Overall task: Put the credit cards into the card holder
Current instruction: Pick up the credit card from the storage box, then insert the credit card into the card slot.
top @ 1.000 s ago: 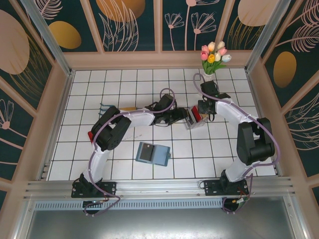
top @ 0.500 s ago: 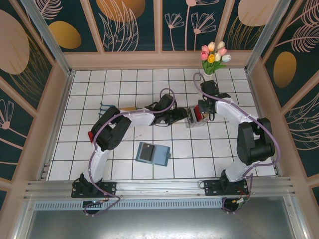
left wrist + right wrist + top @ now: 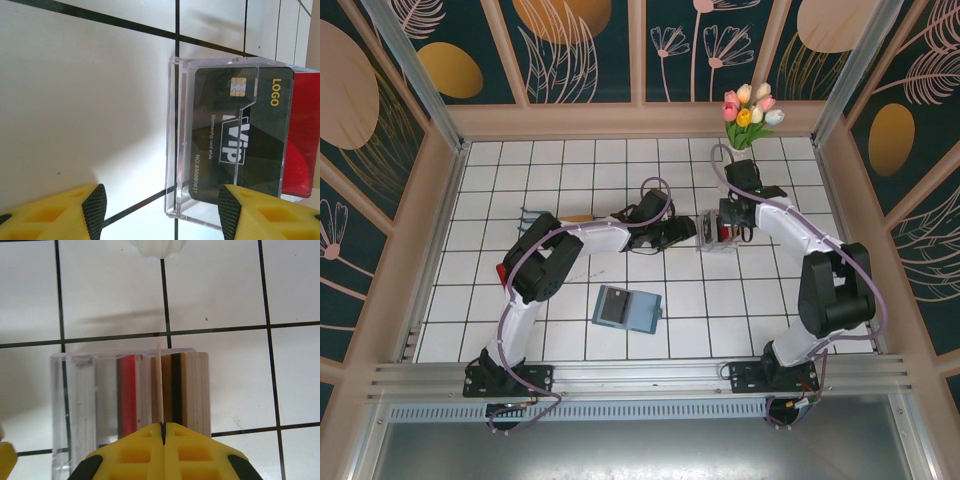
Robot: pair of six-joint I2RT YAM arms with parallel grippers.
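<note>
White tiled surface (image 3: 570, 170) with black grid lines, boxed in by floral wall panels. Tulip vase (image 3: 748, 118) stands at the far side, beyond the right end effector. Clear plastic rack (image 3: 710, 232) sits mid-surface, between the two end effectors.

Left end effector (image 3: 160, 210): yellow fingers with black pads (image 3: 95, 210) spread wide, nothing held. The rack is just ahead of the tips, not touching. From the left wrist, a dark card (image 3: 240, 135) with a chip, "VIP" and a yellow "LOGO" stands in the rack slot nearest this end effector, face toward it. A red card (image 3: 300, 145) stands behind it.

Right end effector (image 3: 162, 429): fingers pressed together on a tan card (image 3: 159, 385), seen edge-on, thin and straight, right over the rack's slots. Can't tell whether its far edge sits inside a slot. The red card's edge is on one side of the gripped card. A dark edge and a beige stack (image 3: 195, 390) are close on the other side. The vase's white base is past the rack from these fingers.

Card holder (image 3: 627, 308): teal, lying flat on the surface, a darker grey panel on one half. It is well apart from both end effectors, back toward the arm bases, somewhat nearer the left one. Most credit cards are in the rack.
</note>
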